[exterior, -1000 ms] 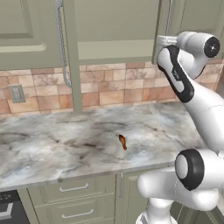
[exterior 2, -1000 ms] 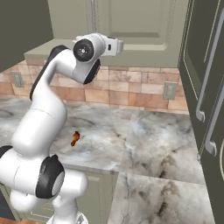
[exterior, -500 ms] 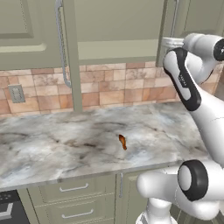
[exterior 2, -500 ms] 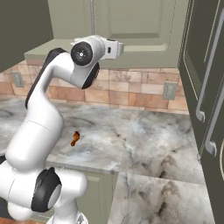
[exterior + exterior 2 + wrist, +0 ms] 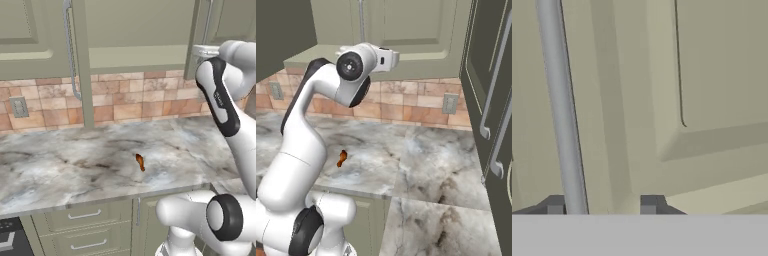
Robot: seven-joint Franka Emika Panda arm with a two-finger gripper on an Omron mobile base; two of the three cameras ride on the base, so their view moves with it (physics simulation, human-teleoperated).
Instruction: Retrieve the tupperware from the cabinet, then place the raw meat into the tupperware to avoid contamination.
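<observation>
**Gripper at cabinet handle**

Gripper point(image 5: 602, 204) up at the cabinet point(image 5: 712, 75) door, fingers parted either side of the silver bar handle point(image 5: 559, 110); can't tell if they're clamped. Raw meat point(image 5: 140, 162) on the marble counter point(image 5: 60, 165), 6 o'clock below the cabinet.

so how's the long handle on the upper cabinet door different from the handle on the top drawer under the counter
The upper bar handle is long, while the drawer handle is short. The bar handle runs vertically down its door and the drawer handle lies horizontally across its front. The bar handle hangs above the counter; the drawer handle sits below it. Both are thin silver bars on olive-green fronts.
</observation>
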